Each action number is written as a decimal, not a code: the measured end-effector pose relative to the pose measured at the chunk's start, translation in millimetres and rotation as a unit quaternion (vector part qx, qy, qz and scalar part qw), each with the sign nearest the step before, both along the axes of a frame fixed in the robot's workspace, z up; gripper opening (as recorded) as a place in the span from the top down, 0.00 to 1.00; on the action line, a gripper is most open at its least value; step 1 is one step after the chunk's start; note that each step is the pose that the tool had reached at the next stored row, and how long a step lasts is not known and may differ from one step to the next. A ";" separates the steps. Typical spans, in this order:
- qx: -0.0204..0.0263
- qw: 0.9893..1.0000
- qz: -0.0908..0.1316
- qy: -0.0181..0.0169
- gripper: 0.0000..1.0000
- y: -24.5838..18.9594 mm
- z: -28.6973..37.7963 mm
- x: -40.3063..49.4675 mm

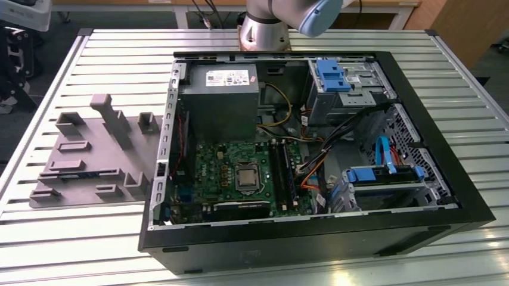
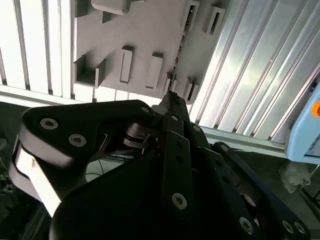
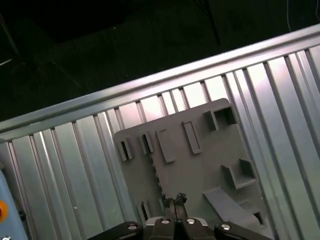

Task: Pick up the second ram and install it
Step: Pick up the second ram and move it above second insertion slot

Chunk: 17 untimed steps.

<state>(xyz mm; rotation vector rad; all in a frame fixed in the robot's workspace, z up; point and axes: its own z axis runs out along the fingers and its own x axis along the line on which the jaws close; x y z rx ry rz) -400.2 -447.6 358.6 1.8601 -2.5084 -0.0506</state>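
- Exterior view: open computer case (image 1: 318, 241) lying flat on the slatted tabletop (image 1: 469, 101), with the arm base (image 1: 266, 30) at the far edge behind it.
- Inside the case: grey power supply (image 1: 219, 101), green motherboard (image 1: 226, 161) with long black memory slots (image 1: 282, 173) just beside the processor socket (image 1: 248, 177), bright blue drive brackets (image 1: 332, 74), flat blue cable (image 1: 385, 156).
- Toward the exterior view's left: grey holder tray (image 1: 95, 156) on the tabletop beside the case, with the second ram (image 1: 80, 174) as a thin dark-blue strip seated in one of its slots, outside the case.
- Second wrist view: dark linkage of the hand (image 2: 170, 97) seen up close, fingertips drawn together with nothing between them. Beyond them, the tray (image 2: 145, 35) with its pockets, and the second ram (image 2: 173, 75) edge-on as a thin dark line running away from the fingertips, apart from them.
- First wrist view: the hand (image 3: 173, 200) from the other side, tips together and bare. Below it, the whole tray (image 3: 200, 160) on the tabletop (image 3: 75, 165), with the second ram (image 3: 157, 180) standing on edge in a middle slot, in line with the fingertips and not touched by them.
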 end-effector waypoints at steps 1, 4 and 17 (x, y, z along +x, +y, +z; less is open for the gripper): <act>0.000 1.000 0.009 0.000 0.89 0.0 -0.5 0.0; 0.000 0.999 0.037 0.000 0.89 0.0 -1.9 0.0; 0.000 0.998 0.068 0.000 0.76 -0.7 -7.1 0.0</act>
